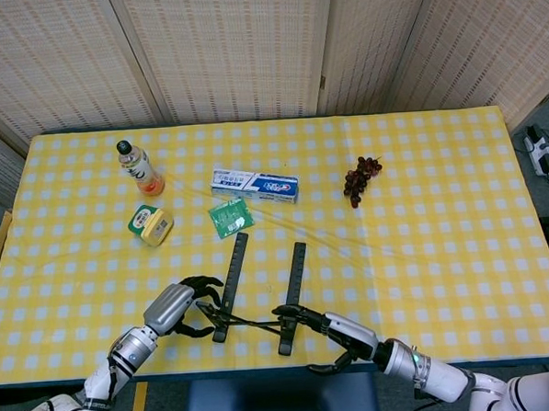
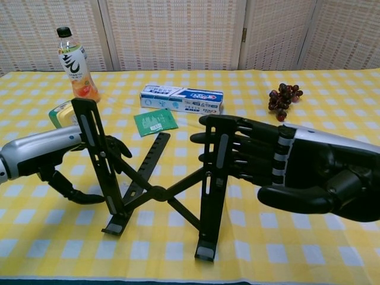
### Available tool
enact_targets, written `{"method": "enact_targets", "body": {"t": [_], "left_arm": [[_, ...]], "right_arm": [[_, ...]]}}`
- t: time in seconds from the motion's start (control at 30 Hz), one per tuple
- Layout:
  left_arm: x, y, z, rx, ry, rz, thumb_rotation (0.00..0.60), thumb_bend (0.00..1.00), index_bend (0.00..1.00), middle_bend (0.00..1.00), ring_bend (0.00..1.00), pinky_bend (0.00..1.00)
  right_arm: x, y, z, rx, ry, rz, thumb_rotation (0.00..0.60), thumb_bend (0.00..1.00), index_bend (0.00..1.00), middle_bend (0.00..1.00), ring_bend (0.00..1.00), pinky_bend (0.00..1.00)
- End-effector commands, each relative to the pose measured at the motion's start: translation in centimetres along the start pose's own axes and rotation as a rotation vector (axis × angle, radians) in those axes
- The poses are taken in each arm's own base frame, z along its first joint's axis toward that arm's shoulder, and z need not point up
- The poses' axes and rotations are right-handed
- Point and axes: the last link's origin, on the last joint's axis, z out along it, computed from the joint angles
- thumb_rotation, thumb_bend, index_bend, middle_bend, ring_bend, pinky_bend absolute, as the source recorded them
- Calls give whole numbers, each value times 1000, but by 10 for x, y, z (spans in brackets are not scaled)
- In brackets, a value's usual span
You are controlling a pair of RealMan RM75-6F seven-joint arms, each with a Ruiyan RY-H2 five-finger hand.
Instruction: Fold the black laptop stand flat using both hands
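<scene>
Toothpaste box (image 1: 255,184) and green packet (image 1: 231,217) just beyond laptop stand (image 1: 252,294).

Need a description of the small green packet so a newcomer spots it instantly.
On the yellow checked tablecloth, find the long blue and white toothpaste box near the middle. The green packet lies flat just in front of its left end, beyond the black laptop stand. It is the only flat green item; the nearby yellow tub is taller.

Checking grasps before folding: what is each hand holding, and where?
Left hand grips the laptop stand at its left upright; right hand is open against its right upright.
</scene>
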Motion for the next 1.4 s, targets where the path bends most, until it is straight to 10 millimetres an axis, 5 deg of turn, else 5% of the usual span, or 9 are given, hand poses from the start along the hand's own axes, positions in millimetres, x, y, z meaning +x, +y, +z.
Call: {"method": "enact_targets", "body": {"t": [0.03,1.4], "left_arm": [[-2,0,0,4,0,-2,600,284,495,277,219,222],[-16,0,-3,14,-39,-68,600,465,601,303,227,223]], "right_arm": [[0,0,0,0,2,1,600,365,65,68,66,0],[4,3,1,-5,33,19,600,365,65,68,66,0]]}}
